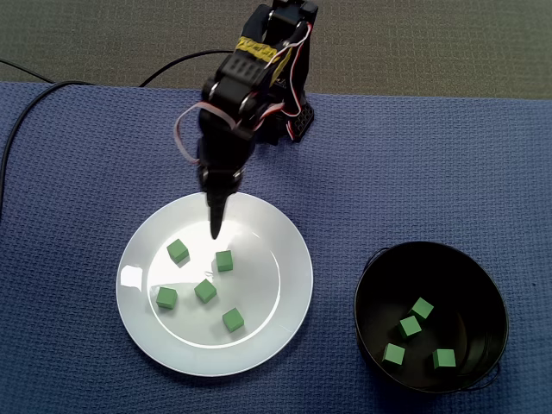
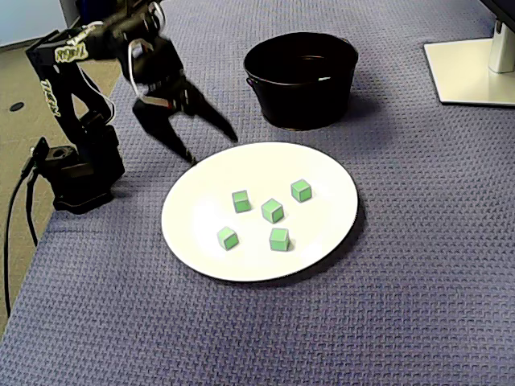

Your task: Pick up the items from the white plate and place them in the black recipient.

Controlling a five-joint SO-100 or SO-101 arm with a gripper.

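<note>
Several green cubes lie on the white plate (image 1: 272,259) (image 2: 197,205), among them one (image 1: 178,251) at its left and one (image 1: 224,260) (image 2: 241,201) near the middle. Several more cubes, such as one (image 1: 410,327), rest inside the black bowl (image 1: 483,293) (image 2: 302,88); the other fixed view does not show the bowl's inside. My gripper (image 1: 216,229) (image 2: 212,149) hovers over the plate's edge nearest the arm base, pointing down. Its jaws stand spread apart with nothing between them. It touches no cube.
The arm base (image 2: 76,169) stands on the blue woven mat beside the plate. A white stand foot (image 2: 475,68) sits beyond the bowl. A black cable (image 1: 17,138) runs along the mat's left side in one fixed view.
</note>
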